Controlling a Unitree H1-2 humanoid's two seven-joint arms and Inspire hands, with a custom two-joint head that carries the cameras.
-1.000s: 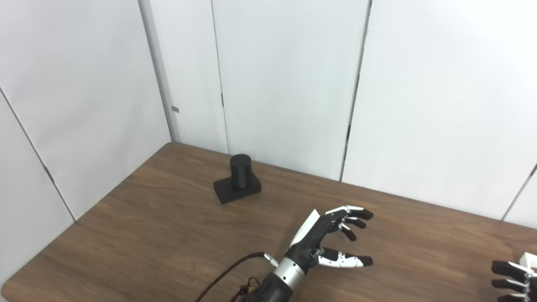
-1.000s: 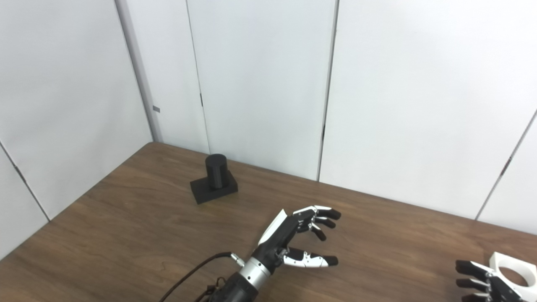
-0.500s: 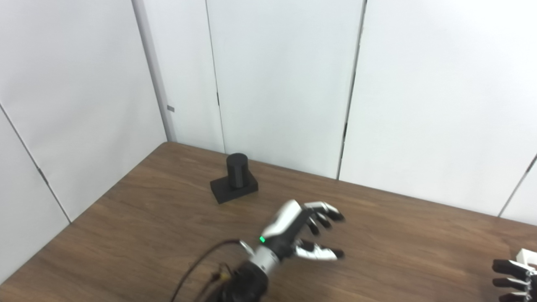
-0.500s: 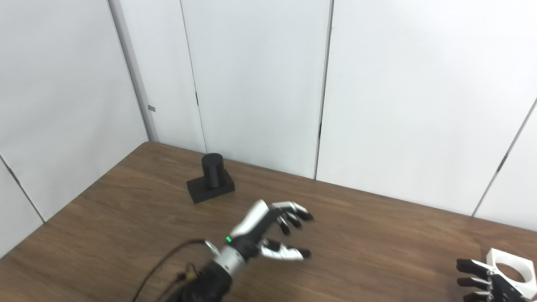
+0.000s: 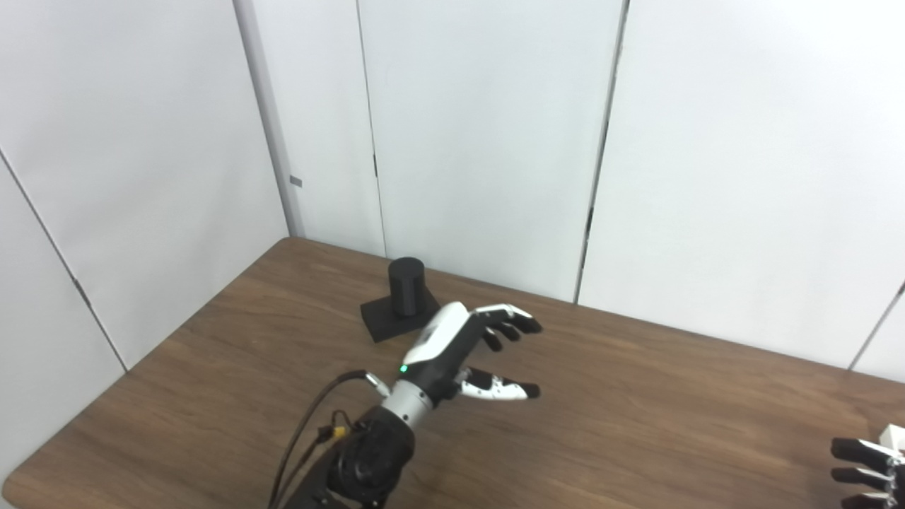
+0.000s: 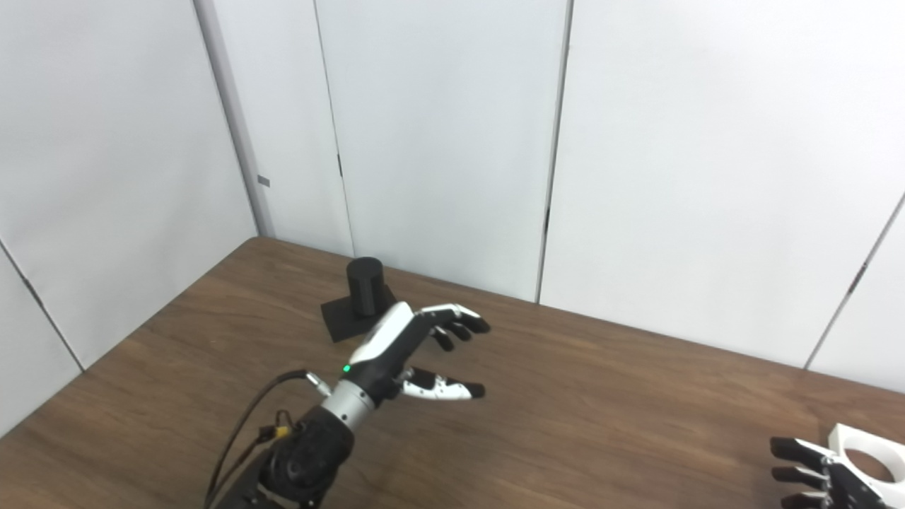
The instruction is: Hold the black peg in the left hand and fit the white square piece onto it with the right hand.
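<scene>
Near the black peg (image 5: 406, 285), spread, empty left hand (image 5: 466, 350).

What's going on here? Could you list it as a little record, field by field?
Black peg: upright on its base, far left of table, not held
Left hand: open, raised near peg, holding nothing
White square piece: round hole, at right edge
Right hand: beside the piece, grip unclear
Stage: nothing fitted yet

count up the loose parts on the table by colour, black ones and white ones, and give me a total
Black: 1, the peg on its square base.
White: 1, the square piece with a round hole, by the right hand.
Total: 2.
</scene>
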